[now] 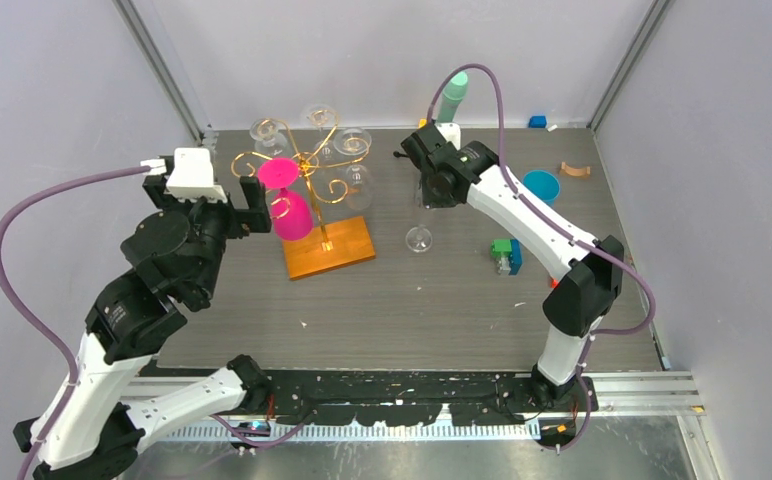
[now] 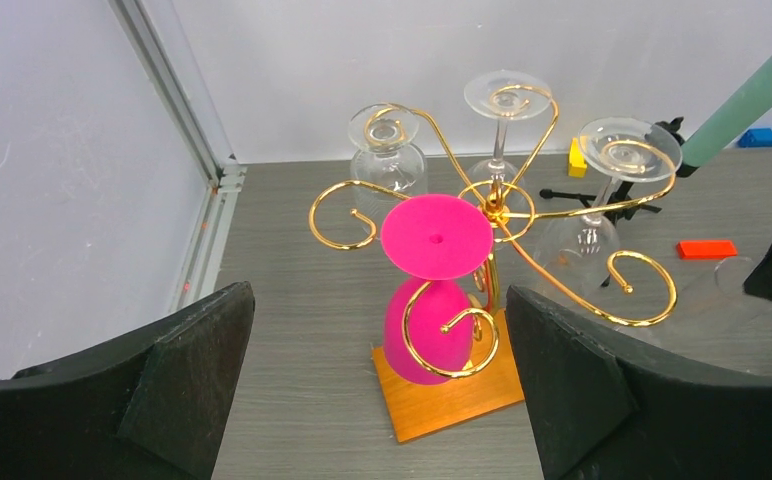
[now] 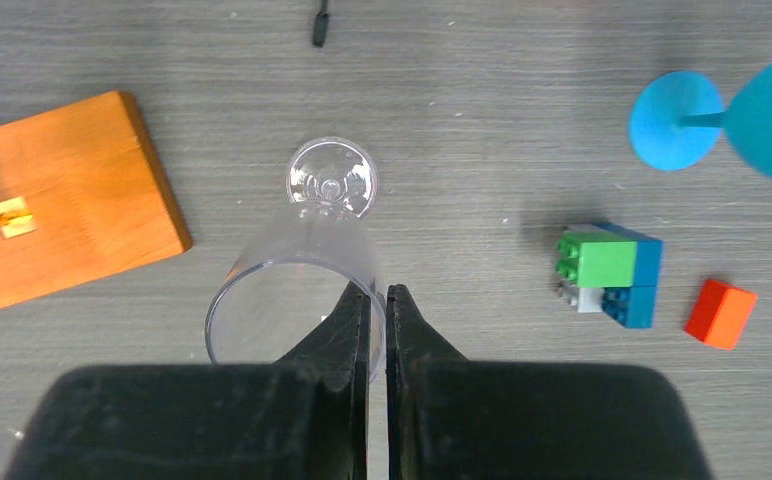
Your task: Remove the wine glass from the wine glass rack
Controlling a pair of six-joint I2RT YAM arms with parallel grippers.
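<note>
Watch your right end effector (image 3: 377,297): it is pinched shut on the thin rim of the clear wine glass (image 3: 292,285), foot down on the worktop (image 3: 482,120), and a sideways tug could topple it. Your left end effector (image 2: 377,295) stands wide apart, facing the pink wine glass (image 2: 434,237) — glossy, hanging bowl-down on the wine glass rack (image 2: 497,205).

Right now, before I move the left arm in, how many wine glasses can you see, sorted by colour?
Clear stemmed wine glasses: 4, three hanging on the thin gold scroll rack, one on the table
Bright pink wine glass, hanging: 1
Blue wine glass, on the table: 1
Total: 6
</note>
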